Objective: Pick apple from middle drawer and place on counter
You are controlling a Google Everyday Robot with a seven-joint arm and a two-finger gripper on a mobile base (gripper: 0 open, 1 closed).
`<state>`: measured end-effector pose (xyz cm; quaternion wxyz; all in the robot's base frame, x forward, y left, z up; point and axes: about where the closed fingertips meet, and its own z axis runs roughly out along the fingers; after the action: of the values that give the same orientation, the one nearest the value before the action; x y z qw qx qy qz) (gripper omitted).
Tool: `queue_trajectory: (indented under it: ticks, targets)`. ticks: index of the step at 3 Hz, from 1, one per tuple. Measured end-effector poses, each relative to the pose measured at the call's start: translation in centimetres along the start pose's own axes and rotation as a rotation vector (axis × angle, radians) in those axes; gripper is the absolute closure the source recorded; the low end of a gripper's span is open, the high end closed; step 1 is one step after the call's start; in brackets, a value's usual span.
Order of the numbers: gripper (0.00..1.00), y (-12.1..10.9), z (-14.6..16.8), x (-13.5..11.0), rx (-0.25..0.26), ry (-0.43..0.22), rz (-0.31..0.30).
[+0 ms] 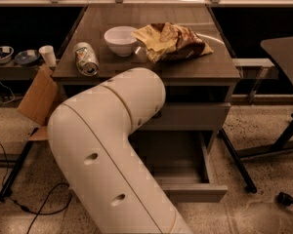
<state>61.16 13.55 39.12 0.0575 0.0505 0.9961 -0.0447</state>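
My big white arm (112, 145) fills the lower left and bends in front of the cabinet. My gripper is hidden behind the arm, somewhere toward the cabinet front, and does not show. The middle drawer (193, 193) is pulled out below the upper grey drawer front (190, 116). The part of its inside that shows holds nothing. The apple is not visible. The counter (185, 65) is the dark wood-grain top of the cabinet.
On the counter stand a white bowl (121, 40), a can on its side (86, 58) and a crumpled chip bag (173, 40). A cardboard box (36, 101) and a cup (48, 55) are at the left. A dark table (285, 48) with legs stands at the right.
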Motion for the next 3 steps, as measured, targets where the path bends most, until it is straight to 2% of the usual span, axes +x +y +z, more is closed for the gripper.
queue_trajectory:
  ticks: [1,3]
  targets:
    - [0.05,1.51,1.40,0.11,0.009,0.008,-0.006]
    - [0.50,2.36,1.73,0.45,-0.004,-0.001,-0.019]
